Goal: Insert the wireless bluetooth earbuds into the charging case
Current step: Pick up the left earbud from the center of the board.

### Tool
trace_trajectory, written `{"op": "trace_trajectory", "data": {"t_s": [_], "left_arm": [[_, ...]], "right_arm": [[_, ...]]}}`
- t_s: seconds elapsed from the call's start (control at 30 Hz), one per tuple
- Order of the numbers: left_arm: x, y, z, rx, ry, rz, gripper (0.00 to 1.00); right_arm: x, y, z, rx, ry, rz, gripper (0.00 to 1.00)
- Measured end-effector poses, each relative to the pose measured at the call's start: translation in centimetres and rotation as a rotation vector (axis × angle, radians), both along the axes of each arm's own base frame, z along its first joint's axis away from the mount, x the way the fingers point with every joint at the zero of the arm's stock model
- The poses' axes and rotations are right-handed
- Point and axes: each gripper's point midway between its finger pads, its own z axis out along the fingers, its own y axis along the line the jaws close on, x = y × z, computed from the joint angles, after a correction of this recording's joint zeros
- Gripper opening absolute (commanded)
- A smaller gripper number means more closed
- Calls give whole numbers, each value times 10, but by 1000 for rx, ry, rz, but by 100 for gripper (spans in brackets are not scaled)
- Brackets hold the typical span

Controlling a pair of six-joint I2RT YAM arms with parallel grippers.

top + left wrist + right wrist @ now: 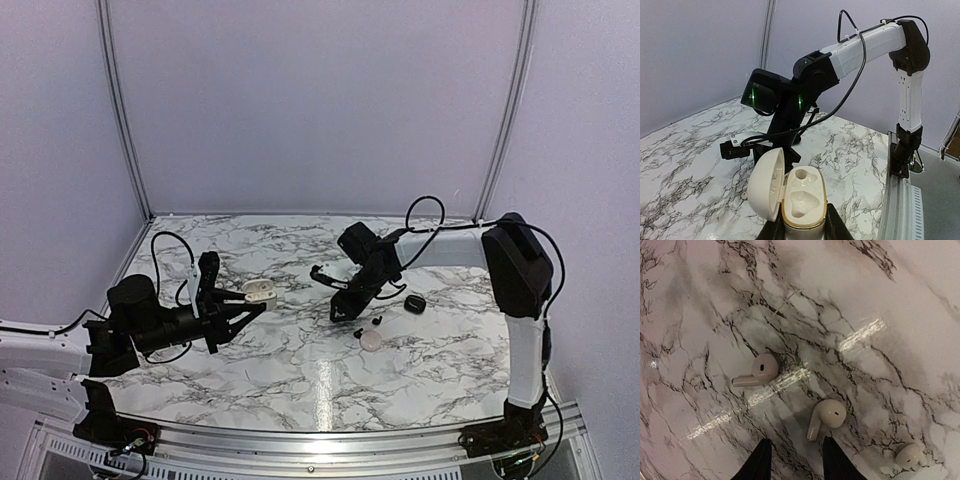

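Top view: left claw (255,298) at left centre, clamped on the open white charging case (260,290) and holding it off the counter (300,385). Right claw (338,312) at centre, tipped down toward the counter; its gap is not readable here. Two black earbuds (377,322) lie just right of that claw, close together. A pale round piece (371,341) sits just below them. A black case (415,303) lies further right, apart from the buds.

Left wrist view: charging case (802,197) at bottom centre, pinched between both fingers of the left claw (802,232). Its lid (765,182) is swung open to the left, and both sockets are bare. The right arm (865,47) reaches in from the upper right, ending behind the case.

Right wrist view: right claw (795,462) at the bottom edge, fingertips parted by a moderate gap, nothing between them. White earbuds (757,372) lie loose on the counter (880,300): one left of centre with its stem pointing left, a second (826,416) just above the right fingertip with its stem pointing down-left, a third (910,455) in the lower right corner. None touch each other or the claw.
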Motion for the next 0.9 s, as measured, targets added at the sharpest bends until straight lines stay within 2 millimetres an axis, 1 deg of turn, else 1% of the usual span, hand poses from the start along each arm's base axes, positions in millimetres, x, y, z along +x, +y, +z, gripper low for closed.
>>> {"op": "trace_trajectory", "data": {"t_s": [0.07, 0.2, 0.3, 0.4, 0.53, 0.9], "left_arm": [[0, 0, 0, 0, 0, 0, 3], [0, 0, 0, 0, 0, 1, 3], [1, 0, 0, 0, 0, 4, 3], [1, 1, 0, 0, 0, 8, 3], [1, 1, 0, 0, 0, 8, 3], [1, 1, 0, 1, 0, 8, 3]], "right_arm": [[5, 1, 5, -8, -15, -11, 39], [22, 5, 17, -22, -62, -31, 38], [29, 6, 18, -36, -78, -43, 37], [29, 6, 12, -58, -71, -46, 36], [25, 3, 1, -93, -45, -46, 35], [26, 15, -4, -118, -46, -31, 29]]}}
